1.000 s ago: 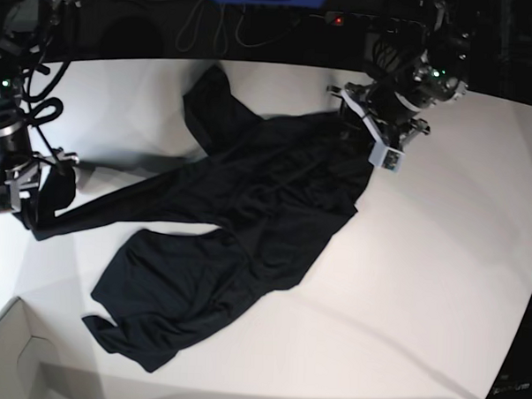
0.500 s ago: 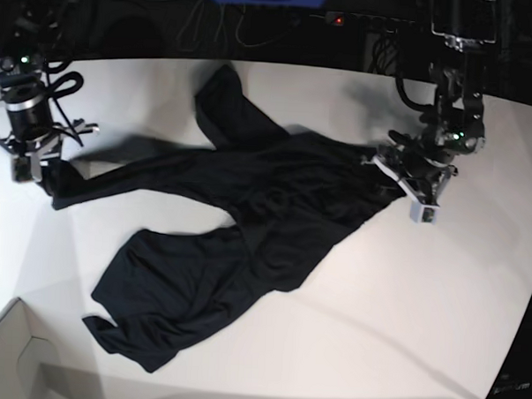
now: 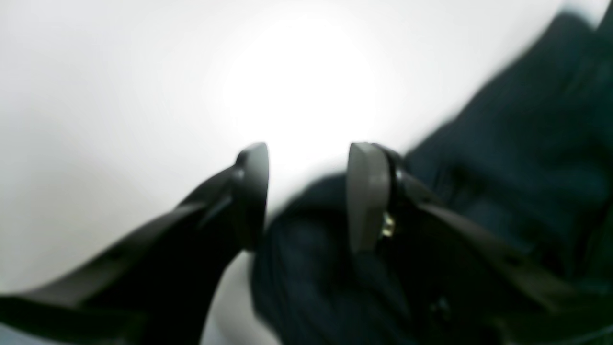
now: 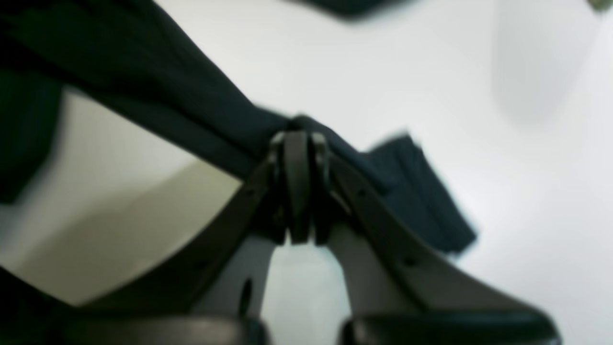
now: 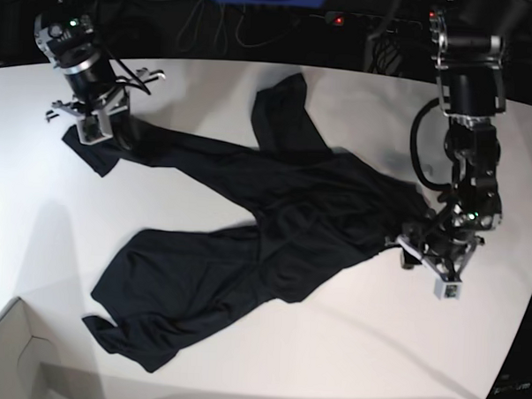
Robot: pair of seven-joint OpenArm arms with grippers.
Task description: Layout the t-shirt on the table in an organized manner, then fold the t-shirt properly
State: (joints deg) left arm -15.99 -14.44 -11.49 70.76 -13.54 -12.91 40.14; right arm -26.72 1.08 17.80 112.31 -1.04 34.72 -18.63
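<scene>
Pressed flat together, in the right wrist view, on a bunched strip of the t-shirt [image 4: 191,120]: so stood the jaws of the right gripper [image 4: 298,139]. Pinched the black cloth right at the tips, with a short loose end hanging past them on the far side. Seen in the base view at the far left end of the t-shirt [image 5: 274,226], where one long stretched part ran out from the body of the cloth up to the right gripper [image 5: 92,130].

Parted to a middle width, neither wide nor narrow, in the left wrist view: the jaws of the left gripper [image 3: 306,191]. Showed bright white table between the tips and dark cloth lower in the gap. Could not tell from this blurred picture whether the fingers [image 3: 366,191] touched the cloth. Placed in the base view at the right edge of the t-shirt, low over the table [image 5: 330,361], the left gripper [image 5: 426,273].

Lay spread but wrinkled, the t-shirt, on the table, with one part pointing to the far edge and a wide crumpled part at its near left. Stood near that crumpled part, to the left of it, a pale cardboard box corner [image 5: 12,356].
</scene>
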